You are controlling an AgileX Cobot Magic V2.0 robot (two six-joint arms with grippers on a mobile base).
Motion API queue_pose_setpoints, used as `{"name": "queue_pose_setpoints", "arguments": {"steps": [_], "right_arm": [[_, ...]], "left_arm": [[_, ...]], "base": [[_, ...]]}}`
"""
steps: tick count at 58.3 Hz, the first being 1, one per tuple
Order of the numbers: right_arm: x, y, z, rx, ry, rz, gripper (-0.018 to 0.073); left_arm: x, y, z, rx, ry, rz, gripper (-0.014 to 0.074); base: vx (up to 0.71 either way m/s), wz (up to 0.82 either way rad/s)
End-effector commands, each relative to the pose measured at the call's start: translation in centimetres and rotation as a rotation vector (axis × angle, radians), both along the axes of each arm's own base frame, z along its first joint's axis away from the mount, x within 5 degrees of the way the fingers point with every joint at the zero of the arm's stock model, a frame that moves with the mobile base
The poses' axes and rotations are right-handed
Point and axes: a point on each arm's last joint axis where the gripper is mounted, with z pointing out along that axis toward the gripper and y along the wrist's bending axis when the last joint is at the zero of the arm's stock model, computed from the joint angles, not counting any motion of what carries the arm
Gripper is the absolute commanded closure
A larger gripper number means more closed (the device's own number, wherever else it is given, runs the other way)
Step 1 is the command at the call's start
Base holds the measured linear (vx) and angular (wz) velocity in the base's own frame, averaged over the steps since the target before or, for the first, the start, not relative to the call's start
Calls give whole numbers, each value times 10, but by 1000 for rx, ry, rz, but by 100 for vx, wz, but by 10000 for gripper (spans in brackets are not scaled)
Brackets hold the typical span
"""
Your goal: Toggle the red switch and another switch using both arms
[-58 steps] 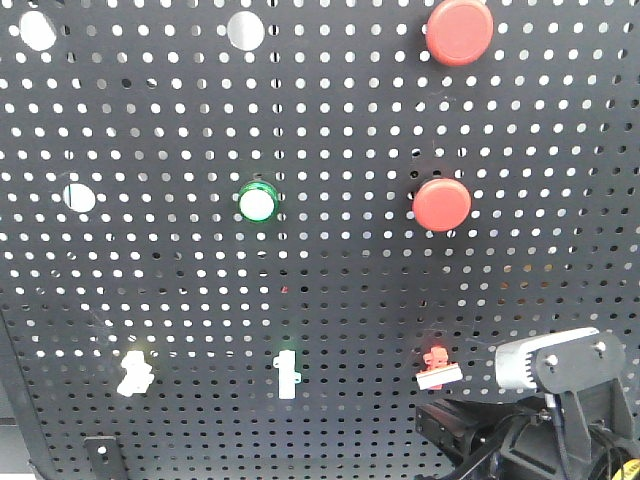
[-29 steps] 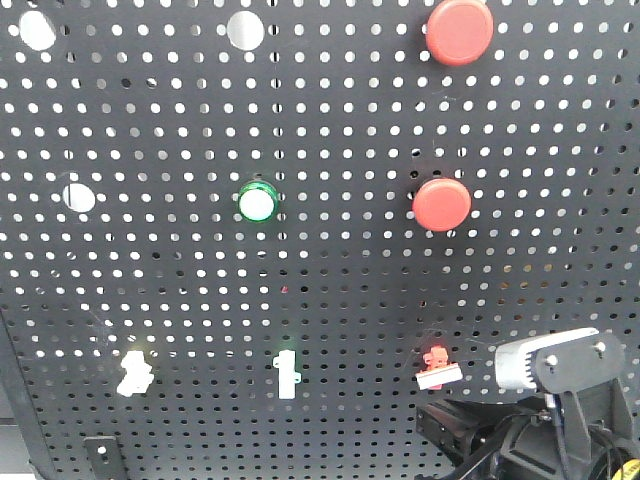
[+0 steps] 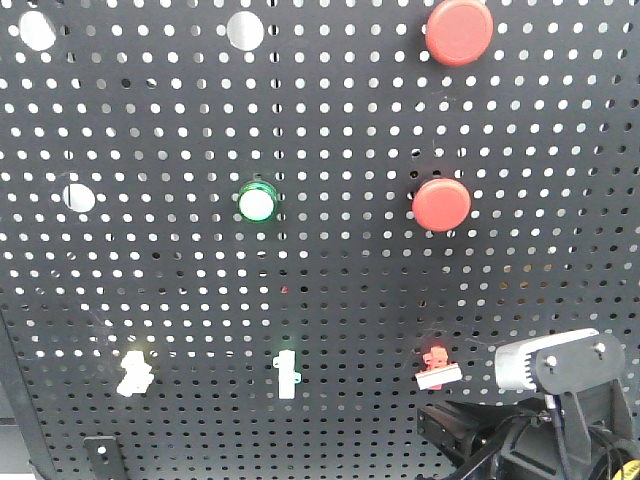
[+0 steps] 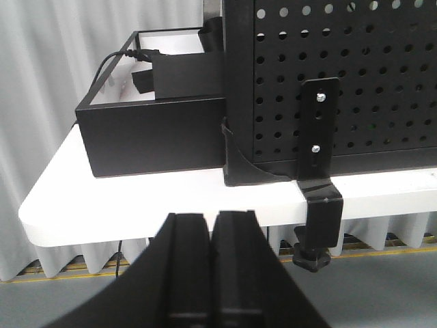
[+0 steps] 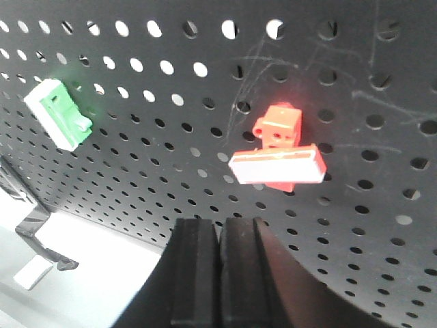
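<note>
Black pegboard (image 3: 330, 250) stands upright on a white desk (image 4: 136, 205), clamped at the desk edge by a black bracket (image 4: 319, 171). Grey curtain (image 4: 48, 68) behind; a black open box (image 4: 153, 130) with a cable sits at the left of the left wrist view.

Red switch (image 3: 437, 368): lower right of the front view, red glowing base with a short white lever, sitting tilted. In the right wrist view it is centre-right (image 5: 278, 156), just above the right gripper (image 5: 220, 273), not touching. Right fingers (image 5: 194, 273) pressed together, holding nothing.

Yellow-base switch (image 3: 133, 372): lower left of the front view, pale base, white lever. Green-base toggle (image 3: 287, 375) sits between the two.

Left gripper (image 4: 212, 273) is below the desk edge, well apart from the board; fingers (image 4: 188, 273) closed on nothing.

Two round red push buttons (image 3: 441, 204) are in the upper right, and a green-ringed lamp (image 3: 257, 203) mid-frame.
</note>
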Motion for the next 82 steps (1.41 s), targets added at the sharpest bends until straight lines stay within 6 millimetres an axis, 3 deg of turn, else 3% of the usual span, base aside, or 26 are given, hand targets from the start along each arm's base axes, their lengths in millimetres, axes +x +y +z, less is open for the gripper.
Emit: {"name": "queue_pose_setpoints", "arguments": {"steps": [1,11,25,38,49,82], "right_arm": [[-3,-1,21,50,-95,18,566],[-31,-27,14,-43,-178,10,566],[-95,-95,-39,-61,-361,-246,566],[-138,-119,-93,-72,-493,-466,566],[-139,-120,-106,-130,-338,-466,566],[-140,-121,-107,-130,-335,-469,566]], "left_arm": [[0,0,1,-10,-73,7,594],[0,0,1,-10,-72,7,594],[0,0,1,-10,-72,7,594],[0,0,1,-10,-72,7,594],[0,0,1,-10,-71,6,594],[0,0,1,-10,-69,6,594]], "base": [[0,0],[0,0],[0,0],[0,0],[0,0],[0,0]]}}
